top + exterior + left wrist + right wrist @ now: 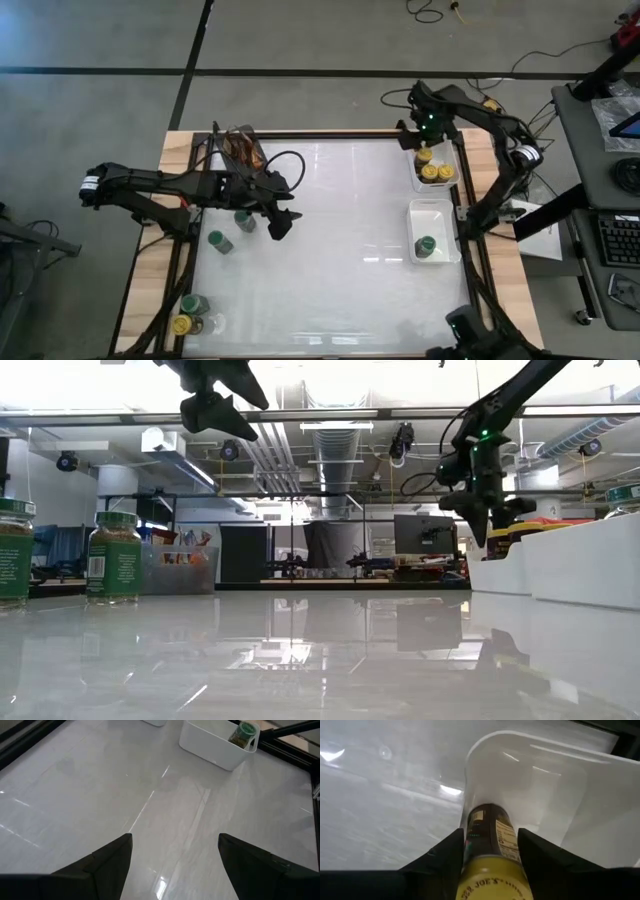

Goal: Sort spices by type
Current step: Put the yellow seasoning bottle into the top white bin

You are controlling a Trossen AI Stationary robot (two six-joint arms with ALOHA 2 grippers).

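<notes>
Glossy white counter (330, 240) under us. Our right gripper (490, 851) clasps a round yellow-lidded glass jar (492, 855) over the far smooth tray (545, 785). Left gripper (175, 857) fingers gape, empty.

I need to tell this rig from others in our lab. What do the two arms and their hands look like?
Both arms are dark, jointed and slim, with black cables looped alongside. The left arm carries a white label near its outer end; the right arm has a white band and a green light. Each hand has two dark wedge-shaped fingers.
</notes>
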